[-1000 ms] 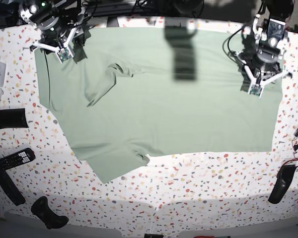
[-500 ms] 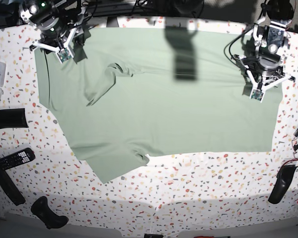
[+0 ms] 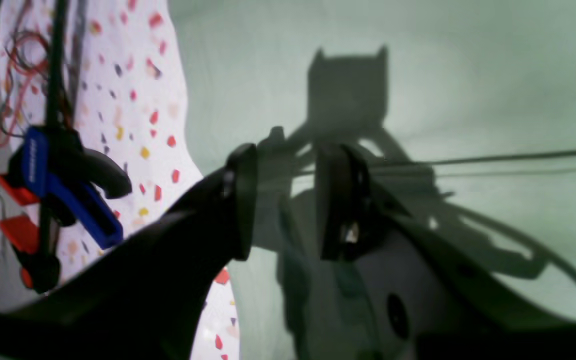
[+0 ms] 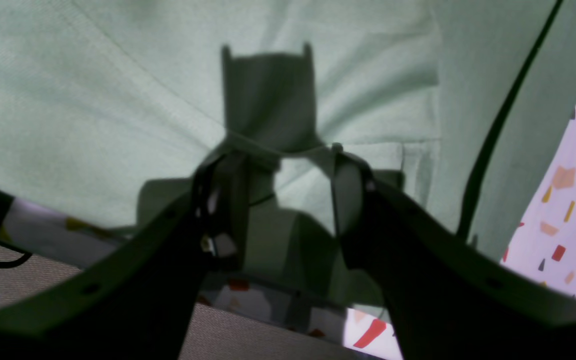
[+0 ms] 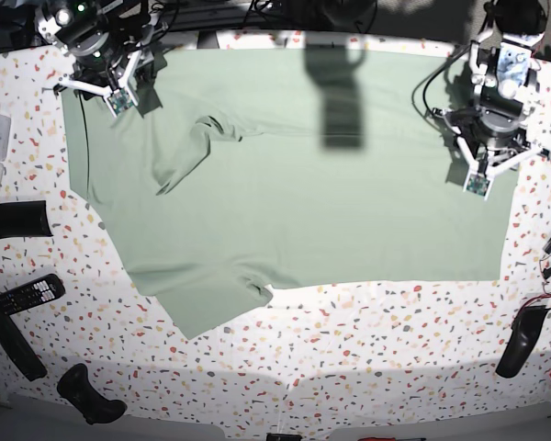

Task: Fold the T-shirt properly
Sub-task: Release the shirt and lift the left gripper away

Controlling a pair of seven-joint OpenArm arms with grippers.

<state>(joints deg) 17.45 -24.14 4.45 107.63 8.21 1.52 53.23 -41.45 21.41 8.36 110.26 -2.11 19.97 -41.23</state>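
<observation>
The pale mint-green T-shirt [image 5: 303,202] lies spread across the speckled table [image 5: 349,340], with one sleeve folded inward at the upper left. My right gripper [image 5: 118,101] is at the shirt's far left corner. In the right wrist view the right gripper [image 4: 283,175] has its jaws apart, and the fingertips [image 4: 348,190] are above the fabric [image 4: 93,100], where creases radiate. My left gripper [image 5: 477,186] is over the shirt's right side near its edge. In the left wrist view the left gripper [image 3: 288,200] is open and empty above flat cloth [image 3: 468,75].
A remote [image 5: 28,294] and black tools [image 5: 14,220] [image 5: 90,395] lie along the left edge. Another black tool [image 5: 522,340] lies at the right. A blue and red clamp [image 3: 63,185] sits beside the shirt's edge. Cables cross the cloth [image 3: 518,157] [image 4: 498,130].
My left gripper has moved down and right toward the shirt's right edge. The shirt's far left corner and folded sleeve have shifted slightly up and left.
</observation>
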